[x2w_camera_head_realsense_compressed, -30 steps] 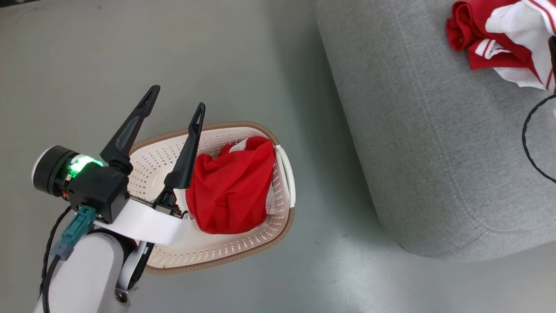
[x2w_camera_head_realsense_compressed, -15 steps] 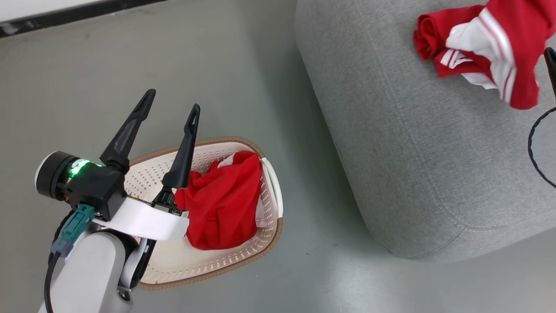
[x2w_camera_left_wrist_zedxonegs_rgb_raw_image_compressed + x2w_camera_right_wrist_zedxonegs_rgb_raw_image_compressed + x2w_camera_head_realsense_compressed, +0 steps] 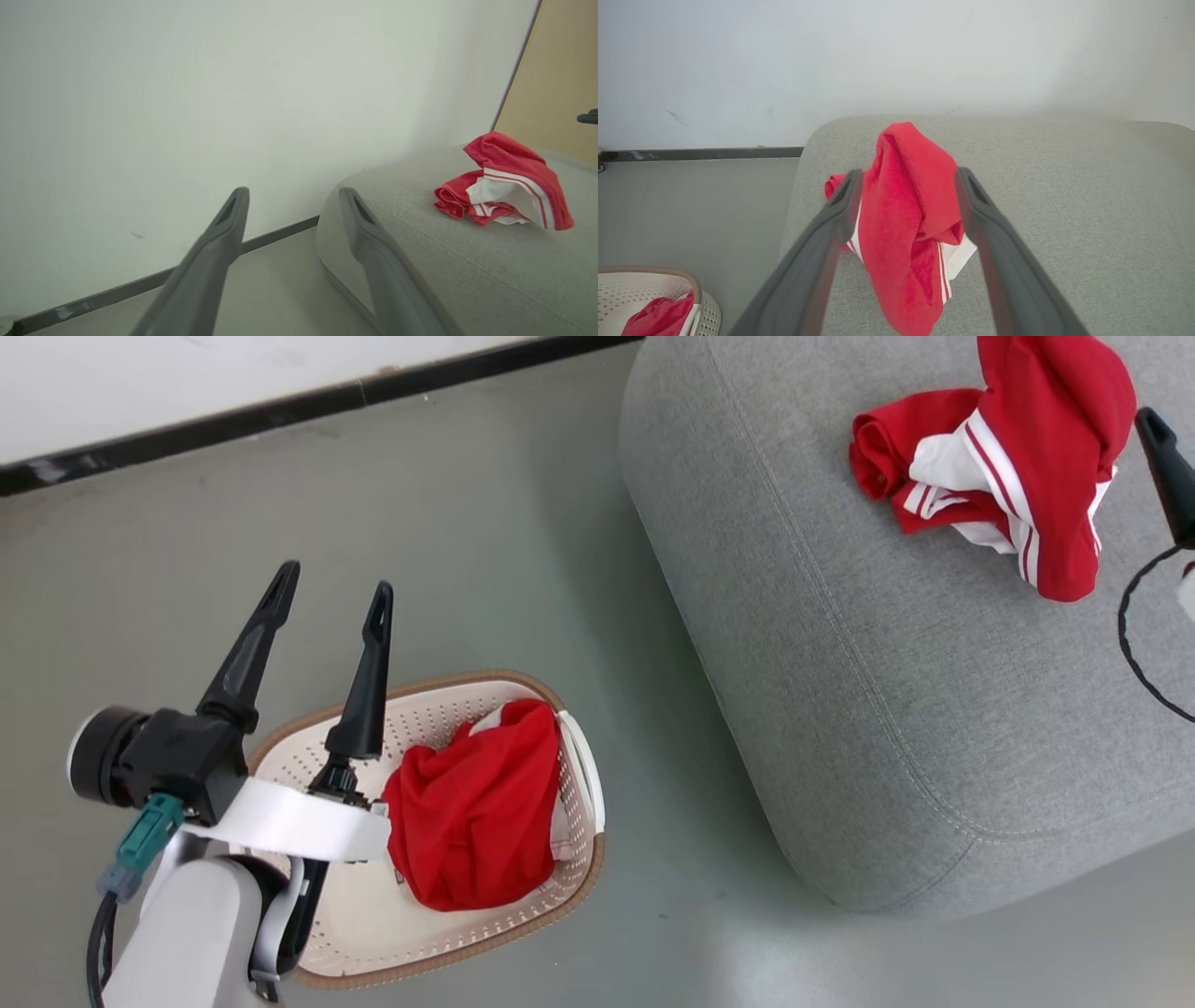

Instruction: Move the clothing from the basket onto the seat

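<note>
Jaws of the left end effector (image 3: 334,581) are held wide at the left of the basket (image 3: 439,719), whose soft, light red garment (image 3: 471,812) is judged best pinched at a raised fold; right of the basket, the striped garment (image 3: 1046,457) is laid on the seat (image 3: 840,709) beside the open right end effector (image 3: 908,177).

Smooth grey floor (image 3: 467,523) meets a white wall (image 3: 187,373) along a dark baseboard (image 3: 327,401).

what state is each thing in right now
seat, bearing one garment
basket, upright, holding one garment
striped garment, crumpled on the seat
red garment, bunched in the basket
left gripper, open, empty
right gripper, open, empty, by the striped garment
</note>
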Controlling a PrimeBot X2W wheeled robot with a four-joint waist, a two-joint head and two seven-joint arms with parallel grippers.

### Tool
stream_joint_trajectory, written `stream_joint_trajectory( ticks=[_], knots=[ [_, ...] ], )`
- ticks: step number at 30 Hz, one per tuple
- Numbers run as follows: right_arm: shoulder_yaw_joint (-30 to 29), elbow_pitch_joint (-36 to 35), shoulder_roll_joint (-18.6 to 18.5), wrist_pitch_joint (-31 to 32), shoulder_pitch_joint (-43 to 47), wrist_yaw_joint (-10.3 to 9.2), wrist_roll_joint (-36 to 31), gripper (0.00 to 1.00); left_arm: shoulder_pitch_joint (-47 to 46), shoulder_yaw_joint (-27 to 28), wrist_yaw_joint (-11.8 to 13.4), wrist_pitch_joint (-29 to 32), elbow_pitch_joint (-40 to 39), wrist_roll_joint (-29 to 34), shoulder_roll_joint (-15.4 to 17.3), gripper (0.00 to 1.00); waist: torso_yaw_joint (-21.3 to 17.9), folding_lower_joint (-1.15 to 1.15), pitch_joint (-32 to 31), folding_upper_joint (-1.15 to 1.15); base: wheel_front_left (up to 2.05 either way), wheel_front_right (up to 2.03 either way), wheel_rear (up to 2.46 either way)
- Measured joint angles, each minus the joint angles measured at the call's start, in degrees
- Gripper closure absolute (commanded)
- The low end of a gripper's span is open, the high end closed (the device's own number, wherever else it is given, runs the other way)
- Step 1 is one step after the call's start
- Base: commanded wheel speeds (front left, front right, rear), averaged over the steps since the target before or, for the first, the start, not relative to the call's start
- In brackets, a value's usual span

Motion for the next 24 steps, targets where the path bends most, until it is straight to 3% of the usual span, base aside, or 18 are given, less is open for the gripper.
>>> stream_joint_trajectory(
  ticks=[13, 24],
  knots=[
    [-0.09, -3.91, 2.64, -5.49, 0.09, 0.0, -1.22, 0.0, 4.82, 3.64, 2.99, -0.53, 1.83, -1.14, -1.33, 0.0, 3.02, 0.0, -4.59, 0.0, 0.0, 0.0, 0.0],
    [-2.79, -4.34, 8.62, -11.21, 4.55, 0.0, -1.82, 0.0, 8.43, 5.48, 4.31, -0.76, 3.99, -2.09, -3.05, 0.0, 6.64, 0.0, -8.92, 0.0, 0.0, 0.0, 0.0]
  ],
)
